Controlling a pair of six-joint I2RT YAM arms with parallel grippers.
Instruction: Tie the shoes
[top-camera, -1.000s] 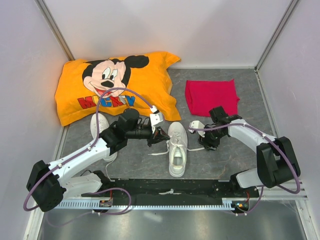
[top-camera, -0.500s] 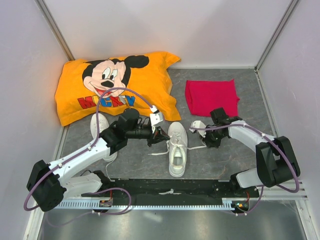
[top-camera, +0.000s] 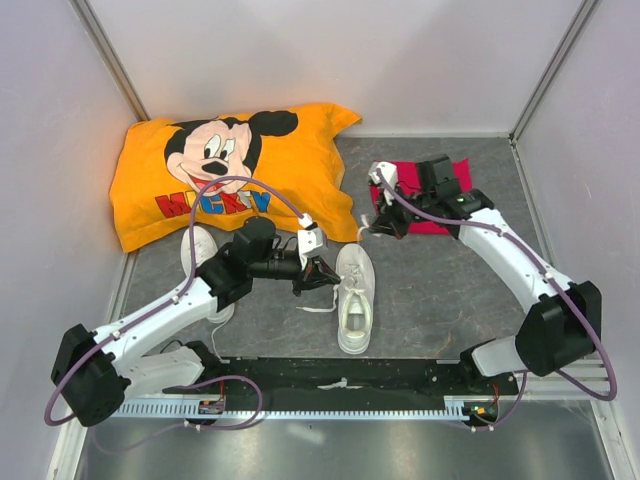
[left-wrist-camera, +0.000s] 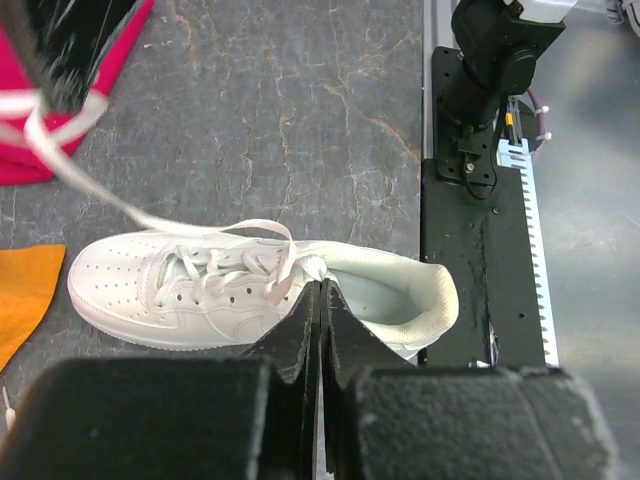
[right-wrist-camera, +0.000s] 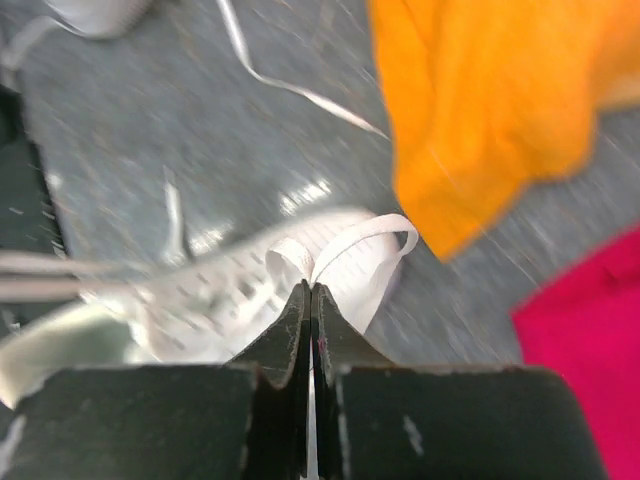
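One white shoe (top-camera: 355, 298) lies toe-away in the middle of the floor, and in the left wrist view this shoe (left-wrist-camera: 150, 290) lies on its sole, toe to the left. My left gripper (top-camera: 322, 272) is at its left side, shut on a lace (left-wrist-camera: 305, 268) near the tongue. My right gripper (top-camera: 373, 226) is raised beyond the toe, shut on the other lace (right-wrist-camera: 360, 245), which runs slack from the shoe (left-wrist-camera: 110, 205). The second shoe (top-camera: 198, 250) lies at the left, partly hidden under my left arm.
An orange Mickey pillow (top-camera: 230, 170) lies at the back left, close behind the shoes. A red cloth (top-camera: 445, 195) lies at the back right under my right arm. Walls enclose three sides, and the black mounting rail (top-camera: 340, 375) runs along the near edge.
My right gripper shut on a lace to the right of the shoe, then swung up and back towards the red cloth, carrying the slack lace along. The left arm has held still.
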